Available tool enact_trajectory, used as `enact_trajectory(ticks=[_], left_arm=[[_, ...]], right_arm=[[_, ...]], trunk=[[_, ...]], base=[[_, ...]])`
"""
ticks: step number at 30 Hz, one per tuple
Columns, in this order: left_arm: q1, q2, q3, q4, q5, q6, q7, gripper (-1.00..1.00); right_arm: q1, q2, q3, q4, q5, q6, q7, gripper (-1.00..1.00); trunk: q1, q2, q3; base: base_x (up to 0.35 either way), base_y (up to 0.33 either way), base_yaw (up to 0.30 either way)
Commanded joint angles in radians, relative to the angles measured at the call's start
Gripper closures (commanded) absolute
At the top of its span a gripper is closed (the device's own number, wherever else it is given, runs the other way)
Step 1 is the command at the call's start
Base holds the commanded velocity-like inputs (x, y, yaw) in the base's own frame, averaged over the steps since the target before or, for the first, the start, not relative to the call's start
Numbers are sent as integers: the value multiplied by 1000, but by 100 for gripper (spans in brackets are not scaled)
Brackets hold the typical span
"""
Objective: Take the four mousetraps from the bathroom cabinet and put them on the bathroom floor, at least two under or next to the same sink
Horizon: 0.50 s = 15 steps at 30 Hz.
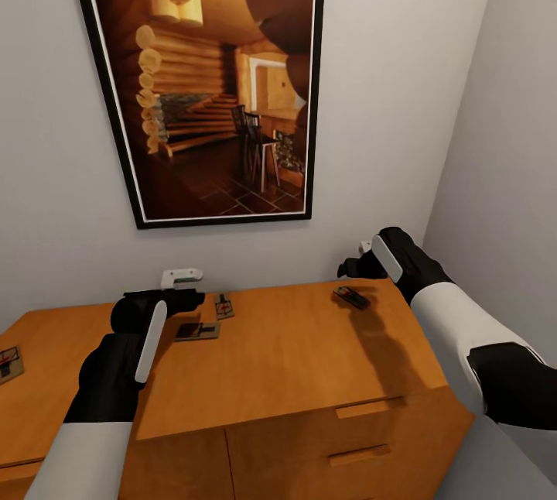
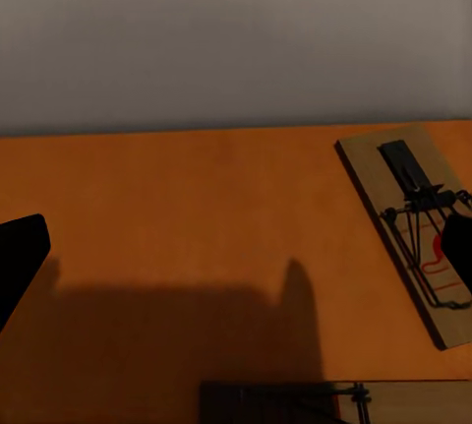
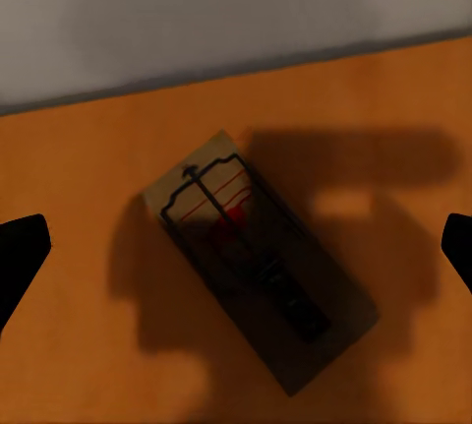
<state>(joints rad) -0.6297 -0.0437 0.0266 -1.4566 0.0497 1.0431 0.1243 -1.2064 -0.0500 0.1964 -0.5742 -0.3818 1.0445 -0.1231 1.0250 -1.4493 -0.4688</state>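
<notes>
Four mousetraps lie on the orange-brown cabinet [image 1: 294, 353] top. One mousetrap [image 1: 352, 297] sits at the back right, directly below my open right gripper [image 1: 357, 258]; the right wrist view shows this trap [image 3: 256, 267] centred between the spread fingertips [image 3: 20, 252]. Two traps [image 1: 224, 305] [image 1: 197, 330] lie near the middle, just beside my open left gripper [image 1: 189, 289]. In the left wrist view one trap [image 2: 413, 227] is by the finger, off-centre, and another trap [image 2: 295, 399] peeks in at the edge. A fourth trap [image 1: 9, 363] rests at the far left edge.
A large framed picture [image 1: 216, 82] hangs on the white wall behind the cabinet. A side wall [image 1: 510, 136] closes the corner at the right. Drawer fronts with slim handles [image 1: 360, 453] face me below the top.
</notes>
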Motion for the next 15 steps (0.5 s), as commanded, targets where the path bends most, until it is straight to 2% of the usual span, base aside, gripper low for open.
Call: enact_trajectory(ticks=[1,15], left_arm=[[-1,-1,1,-1,6,4,6,-100],[-1,1,2,15,10,4,6,-100]], right_arm=[[-1,-1,7,-1,-11,3,-9,-100],[-1,1,8,0,-10,3,-13,-100]], trunk=[[0,-1,-1],[0,-1,-1]], base=[[20,0,0],[6,0,0]])
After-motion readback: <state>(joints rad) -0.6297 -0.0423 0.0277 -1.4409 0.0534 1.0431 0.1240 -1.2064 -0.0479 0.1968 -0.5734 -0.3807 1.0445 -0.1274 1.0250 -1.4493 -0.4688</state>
